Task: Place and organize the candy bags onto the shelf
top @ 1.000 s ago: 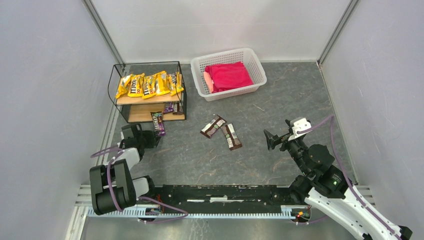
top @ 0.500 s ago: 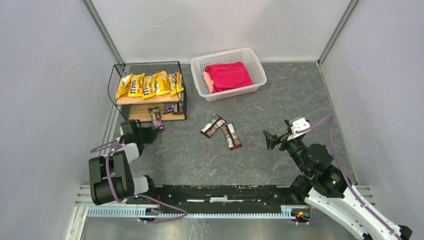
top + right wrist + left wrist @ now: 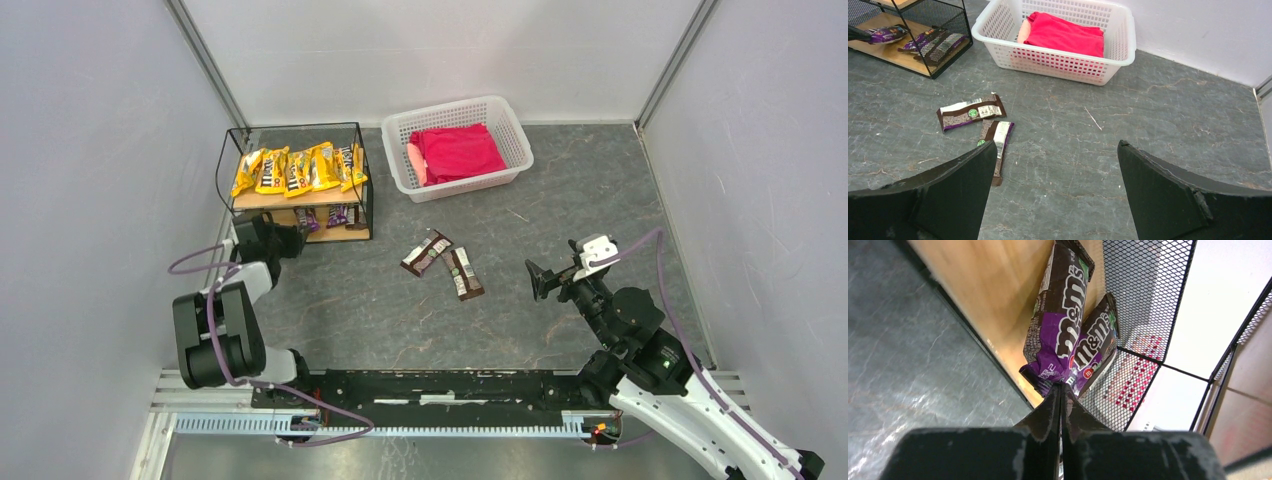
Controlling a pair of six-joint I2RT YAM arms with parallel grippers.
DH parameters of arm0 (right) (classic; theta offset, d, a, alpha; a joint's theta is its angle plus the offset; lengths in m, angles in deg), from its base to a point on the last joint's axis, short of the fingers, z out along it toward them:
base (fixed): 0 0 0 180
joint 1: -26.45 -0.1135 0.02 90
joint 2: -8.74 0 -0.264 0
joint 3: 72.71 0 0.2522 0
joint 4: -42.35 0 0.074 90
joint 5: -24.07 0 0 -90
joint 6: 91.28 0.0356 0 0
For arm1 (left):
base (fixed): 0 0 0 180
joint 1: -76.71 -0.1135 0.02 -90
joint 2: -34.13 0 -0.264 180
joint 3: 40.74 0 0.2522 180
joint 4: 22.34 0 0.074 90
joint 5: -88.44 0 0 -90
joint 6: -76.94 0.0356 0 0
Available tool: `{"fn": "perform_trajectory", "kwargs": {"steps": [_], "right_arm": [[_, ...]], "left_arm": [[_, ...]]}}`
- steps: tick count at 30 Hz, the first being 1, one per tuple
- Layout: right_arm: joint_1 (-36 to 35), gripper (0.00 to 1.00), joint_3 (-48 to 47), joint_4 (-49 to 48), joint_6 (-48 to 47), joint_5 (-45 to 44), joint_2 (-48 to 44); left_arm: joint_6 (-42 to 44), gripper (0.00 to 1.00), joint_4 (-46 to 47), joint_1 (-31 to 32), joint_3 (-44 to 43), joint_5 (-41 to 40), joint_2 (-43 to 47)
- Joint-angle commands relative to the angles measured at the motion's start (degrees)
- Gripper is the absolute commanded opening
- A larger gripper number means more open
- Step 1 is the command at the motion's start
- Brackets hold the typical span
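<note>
The shelf (image 3: 290, 127) stands at the back left, several yellow candy bags (image 3: 300, 168) in a row on its top board. On the lower board lie three purple and brown candy bags (image 3: 1058, 330) (image 3: 1095, 340). My left gripper (image 3: 1060, 385) is shut, its tips touching the near end of the nearer purple bag at the board's front edge; from above the left gripper (image 3: 288, 234) points into the lower tier. Two dark candy bags (image 3: 426, 252) (image 3: 463, 272) lie on the floor mid-table. My right gripper (image 3: 1055, 142) hangs open right of them, with nothing between its fingers.
A white perforated basket (image 3: 455, 104) holding a red cloth (image 3: 458, 150) sits at the back, right of the shelf. Grey walls close in the left, back and right sides. The shelf's right side is black wire mesh (image 3: 1143, 285).
My left gripper has closed and moved toward the shelf; the purple bag that lay half out on the floor now lies farther in on the lower board. The right arm barely moved.
</note>
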Motion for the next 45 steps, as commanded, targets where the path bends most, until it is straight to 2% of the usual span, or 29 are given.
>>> {"fn": "perform_trajectory", "kwargs": {"steps": [1,12,20,28,31,38,45], "right_arm": [[-0.33,0.98,0.23,-3.06,0.36,-0.06,0.71],[-0.29,0.98,0.54,-4.03,0.38,0.42,1.68],[-0.38,0.98,0.31,-4.21,0.43,0.35,2.55],[-0.29,0.98,0.31,-4.33,0.42,0.16,3.14],[-0.34,0.98,0.37,-4.41,0.53,0.34,3.2],[-0.31,0.98,0.4,-4.43,0.64,1.1,3.11],[-0.28,0.98,0.41,-4.15,0.64,1.61,2.82]], "left_arm": [[7.8,0.02,2.51,-0.17,-3.65,3.62,-3.93],[15.71,0.02,5.4,-0.15,-5.81,6.37,-8.82],[15.45,0.02,9.2,-0.18,-7.14,8.24,-13.26],[15.44,0.05,9.7,-0.16,-7.76,7.37,-13.33],[15.9,0.11,7.57,-0.17,-7.54,5.97,-12.03],[17.04,0.37,2.58,-0.21,-6.09,4.01,-7.01],[17.66,0.56,-5.07,-0.15,-1.97,3.49,3.14]]}}
